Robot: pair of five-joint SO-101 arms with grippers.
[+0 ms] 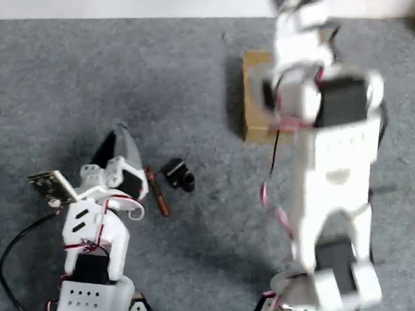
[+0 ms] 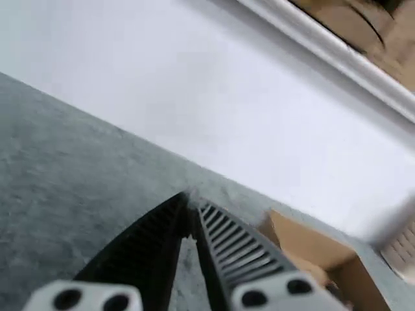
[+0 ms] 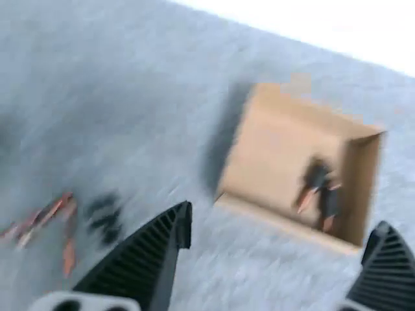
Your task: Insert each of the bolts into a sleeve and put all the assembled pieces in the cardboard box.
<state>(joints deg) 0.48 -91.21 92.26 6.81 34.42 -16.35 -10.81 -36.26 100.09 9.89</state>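
The loose bolts (image 1: 159, 196) lie on the grey-covered bench (image 1: 189, 73), well apart from the cardboard box (image 3: 272, 149), on the side of it where my left arm stands. The black sleeves (image 1: 177, 174) sit just beside them, between the bolts and the box. Inside the box, against one wall, I make out dark and reddish assembled pieces (image 3: 318, 191), too blurred to count.

I judge the bolts to be light, stiff and slim, smooth enough to roll or twist if pinched off-centre. I would take one across the shank near its head, leaving the tip free to enter a sleeve. The sleeves look short, rigid and hollow. I would grip one across its outer wall, keeping the bore clear, and expect it to tip easily on the soft covering.

My left claw (image 2: 190, 201) is closed, tips meeting, with nothing between them. It is held raised beside the bolts and points across the bench past one corner of the box. My right claw (image 3: 283, 217) is spread wide and empty. It hangs high above the bench at the near edge of the box, looking down into it, with that arm stretched long over the box.
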